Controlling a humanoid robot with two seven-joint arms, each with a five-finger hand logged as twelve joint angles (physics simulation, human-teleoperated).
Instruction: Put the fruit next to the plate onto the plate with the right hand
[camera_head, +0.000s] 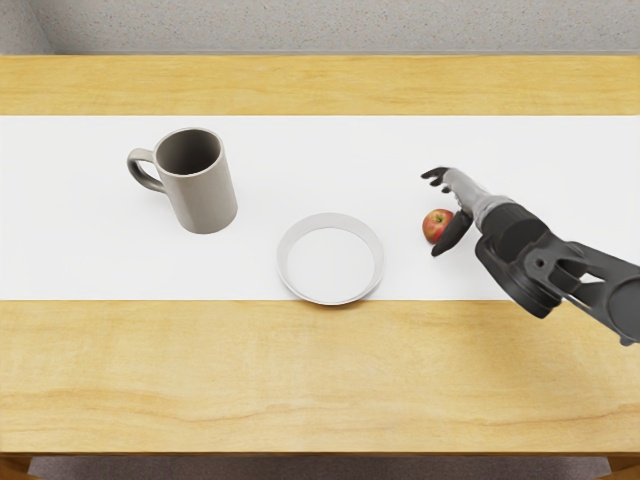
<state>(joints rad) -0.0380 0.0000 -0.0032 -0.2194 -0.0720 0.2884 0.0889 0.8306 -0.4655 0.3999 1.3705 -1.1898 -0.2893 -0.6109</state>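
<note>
One apple (436, 225) is lying on the white runner (80, 250) covering the worktop (300, 370), just right of the plate (281, 258), clear of its rim. Right hand (455, 205) is flanking the apple, holding its fingers (452, 232) open and gripping nothing, apparently positioned to close round the apple. Mug (195, 180) is standing well to the left.

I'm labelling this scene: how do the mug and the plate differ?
The mug is grey and tall, the plate white and low. The mug has a handle, the plate none. The mug stands left; the plate lies mid-table, nearer the apple. Both sit upright on the white cloth.
</note>
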